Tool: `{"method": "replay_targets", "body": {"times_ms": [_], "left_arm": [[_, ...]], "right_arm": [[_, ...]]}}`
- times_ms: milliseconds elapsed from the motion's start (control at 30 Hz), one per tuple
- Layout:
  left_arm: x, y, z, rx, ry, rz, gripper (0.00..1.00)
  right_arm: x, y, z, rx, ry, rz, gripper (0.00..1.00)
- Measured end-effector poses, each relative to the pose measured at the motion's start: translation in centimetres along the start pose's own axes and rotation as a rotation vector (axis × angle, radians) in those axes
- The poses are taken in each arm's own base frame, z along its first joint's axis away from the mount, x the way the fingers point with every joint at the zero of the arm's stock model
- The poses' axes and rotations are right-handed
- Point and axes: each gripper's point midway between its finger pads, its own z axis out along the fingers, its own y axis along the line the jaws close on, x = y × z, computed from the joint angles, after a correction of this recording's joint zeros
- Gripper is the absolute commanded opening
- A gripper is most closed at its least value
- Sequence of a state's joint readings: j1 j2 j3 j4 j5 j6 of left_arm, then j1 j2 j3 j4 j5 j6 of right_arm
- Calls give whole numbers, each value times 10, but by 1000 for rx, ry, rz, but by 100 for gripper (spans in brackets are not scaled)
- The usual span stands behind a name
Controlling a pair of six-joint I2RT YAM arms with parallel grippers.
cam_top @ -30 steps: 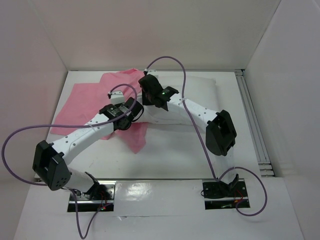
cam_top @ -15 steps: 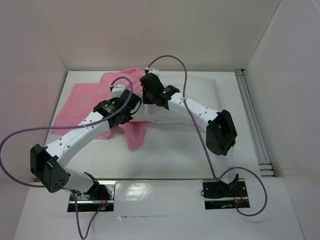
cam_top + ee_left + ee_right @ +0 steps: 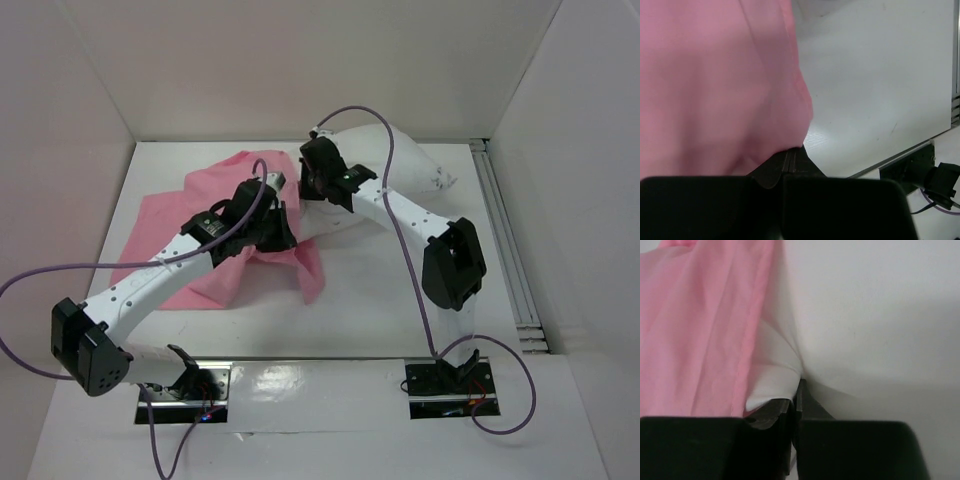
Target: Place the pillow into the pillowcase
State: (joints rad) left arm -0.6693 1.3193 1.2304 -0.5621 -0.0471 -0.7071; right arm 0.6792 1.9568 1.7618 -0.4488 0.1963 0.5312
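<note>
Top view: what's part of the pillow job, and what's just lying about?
Job: pillow; pillowcase; left hand, shut on the pillowcase; right hand, shut on the pillow.
Just there: purple cables; metal rail at the right edge.

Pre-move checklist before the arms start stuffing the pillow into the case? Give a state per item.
1. Hold of the left gripper on the pillowcase: ok, fingers closed on pink fabric in the left wrist view.
2. Hold of the right gripper on the pillow: ok, fingers closed on a white corner.
3. Pillowcase mouth open: cannot tell, the fabric is bunched and no opening shows.
4. Pillow corner inside the mouth: cannot tell, pink fabric lies beside the corner but nothing more shows.
5. Pillow mostly inside the pillowcase: not ok, the top view shows most of it bare white.
</note>
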Motion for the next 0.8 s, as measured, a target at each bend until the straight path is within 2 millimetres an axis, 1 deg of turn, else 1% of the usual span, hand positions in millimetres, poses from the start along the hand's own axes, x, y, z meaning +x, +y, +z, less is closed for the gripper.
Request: {"method": "replay_targets", "body": {"times_ms": [33, 67, 100, 133, 167, 200, 233, 300, 333, 367, 400, 433, 467, 500, 533, 567, 600, 633, 667, 700, 733, 767, 800], "left_arm": [[2, 6, 2, -6, 13, -16, 0], [2, 11, 3, -12, 19, -31, 0], [-1, 14, 3, -15, 15, -40, 0], [-5, 17, 3, -18, 7, -50, 0], [-8, 20, 3, -24, 0, -59, 0], [-10, 22, 2, -25, -3, -65, 0], [-11, 23, 2, -26, -3, -70, 0], [-12, 24, 2, -27, -1, -78, 0], [-13, 24, 3, -30, 2, -83, 0], [-13, 25, 4, -31, 3, -91, 0], [-14, 25, 4, -34, 5, -96, 0], [-14, 25, 5, -37, 8, -99, 0], [-16, 26, 6, -41, 9, -103, 0], [-17, 27, 7, -46, 12, -107, 0], [-19, 27, 8, -50, 14, -110, 0], [-21, 27, 9, -54, 16, -112, 0], [-24, 27, 11, -57, 18, -114, 0], [-27, 26, 12, -60, 22, -115, 0], [-31, 25, 14, -62, 23, -117, 0], [-34, 24, 15, -61, 22, -119, 0], [-37, 22, 17, -61, 26, -119, 0], [-40, 21, 19, -61, 31, -121, 0], [-43, 20, 22, -62, 34, -121, 0]], "right_arm": [[4, 0, -1, -1, 9, 0, 30], [8, -1, -2, -1, 16, -3, 67], [9, -2, -5, 3, 16, -2, 79], [9, -6, -10, 8, 14, -11, 87], [7, -10, -18, 14, 10, -17, 92], [2, -14, -29, 20, -2, -19, 98], [-6, -20, -40, 31, -17, -16, 100], [-34, -43, -65, 64, -72, 12, 100], [-52, -64, -77, 97, -109, 39, 100], [-73, -89, -88, 134, -155, 73, 100], [-94, -123, -99, 189, -203, 118, 100], [-108, -153, -107, 237, -232, 153, 100], [-119, -188, -113, 298, -253, 191, 100], [-125, -221, -117, 355, -265, 226, 100], [-127, -254, -117, 410, -262, 260, 100], [-123, -284, -114, 457, -243, 291, 100], [-116, -307, -107, 494, -214, 316, 100], [-106, -328, -97, 516, -174, 340, 99], [-91, -346, -82, 525, -121, 358, 99], [-77, -357, -67, 520, -69, 371, 95], [-63, -363, -53, 499, -19, 384, 87], [-48, -366, -38, 471, 33, 391, 72], [-36, -366, -26, 440, 77, 392, 53]]}}
